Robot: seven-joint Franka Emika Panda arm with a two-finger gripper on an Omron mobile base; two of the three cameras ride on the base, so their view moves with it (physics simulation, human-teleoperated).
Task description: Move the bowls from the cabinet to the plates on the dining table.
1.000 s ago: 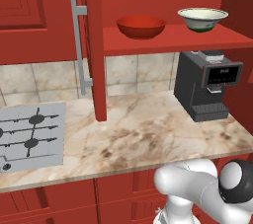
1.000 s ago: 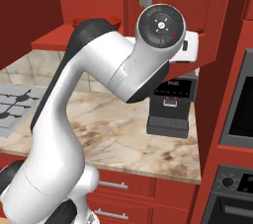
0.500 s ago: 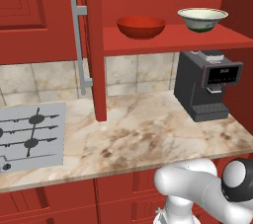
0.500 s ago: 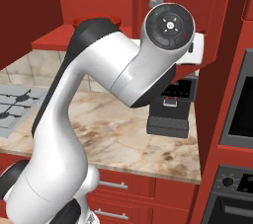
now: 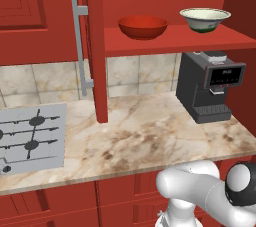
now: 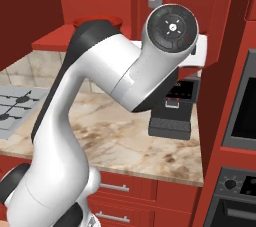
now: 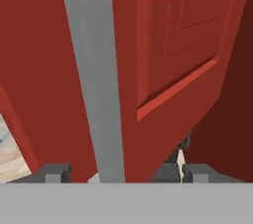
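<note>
While my claw (image 7: 118, 172) faces a red cabinet door (image 7: 178, 45) at very close range, its two dark tips stand apart on either side of the long grey bar handle (image 7: 96, 80), which runs up between them. The jaws look released around the bar rather than clenched on it, though the tips are mostly cut off at the bottom of the hand view, so I cannot be sure whether either one touches the handle.

From the left base view, the cabinet (image 5: 165, 38) is already open on this side. Its left door (image 5: 95, 46) is swung out edge-on toward me. On the red inner shelf, the wide glossy red bowl (image 5: 143, 26) sits to the left and the smaller cream bowl (image 5: 205, 19) with a green foot sits to the right, well apart from each other. Below them a black coffee machine (image 5: 210, 86) stands on the marble counter (image 5: 150, 136), with a grey cooktop (image 5: 30, 138) at the left.

I judge that I am still in the middle of the door-opening step, with no bowl lifted yet. My next move calls for pulling the door further open by its handle, then swinging my arm (image 6: 125, 71) round to the shelf and reaching for a bowl rim with the jaws wide.
</note>
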